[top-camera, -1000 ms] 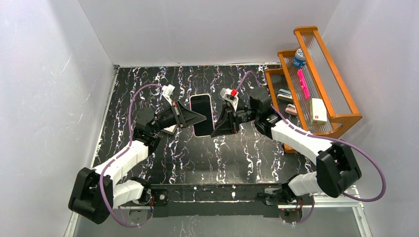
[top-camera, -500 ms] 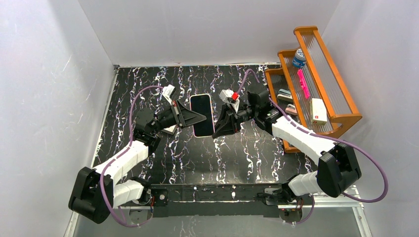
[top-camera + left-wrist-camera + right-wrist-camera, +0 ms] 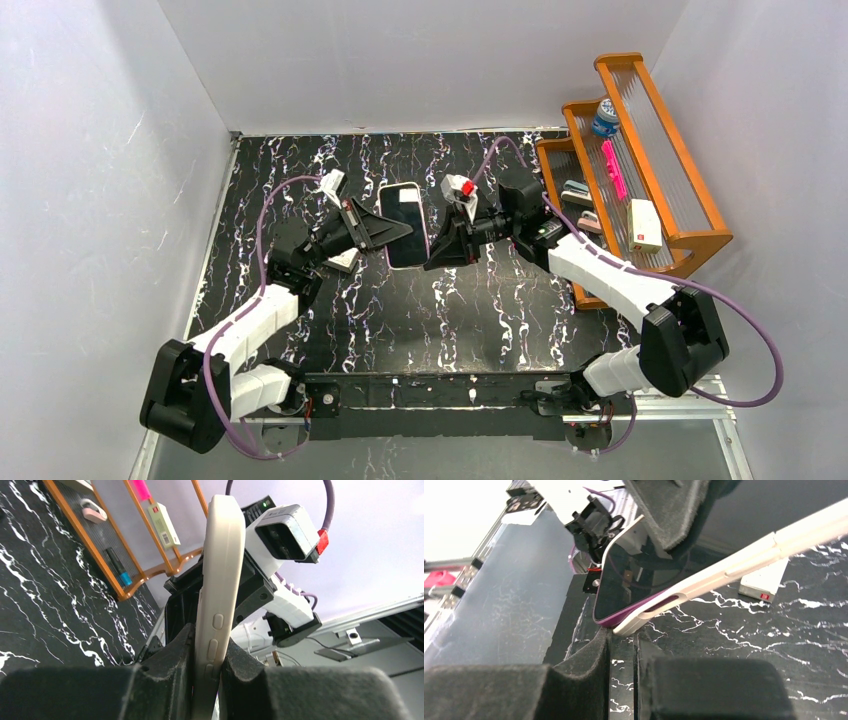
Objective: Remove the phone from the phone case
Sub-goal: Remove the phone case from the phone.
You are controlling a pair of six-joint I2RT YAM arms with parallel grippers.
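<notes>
The phone (image 3: 402,222), dark screen up, sits in a cream case and is held above the table between both arms. My left gripper (image 3: 398,230) is shut on the case's edge; in the left wrist view the cream case (image 3: 221,575) stands edge-on between my jaws (image 3: 207,655), side buttons showing. My right gripper (image 3: 432,260) is at the phone's near right corner. In the right wrist view its jaws (image 3: 624,636) are nearly closed with the case corner (image 3: 744,560) held between their tips. There the phone's purple edge (image 3: 624,616) is lifted out of the case.
An orange stepped rack (image 3: 690,215) stands at the right with a bottle (image 3: 604,117), a pink marker (image 3: 613,168), a white box (image 3: 645,224) and staplers. A small white box (image 3: 343,262) lies on the black marbled table under the left arm.
Both grippers and the phone have shifted a little to the left and farther from the arm bases. The right gripper stays at the phone's corner.
</notes>
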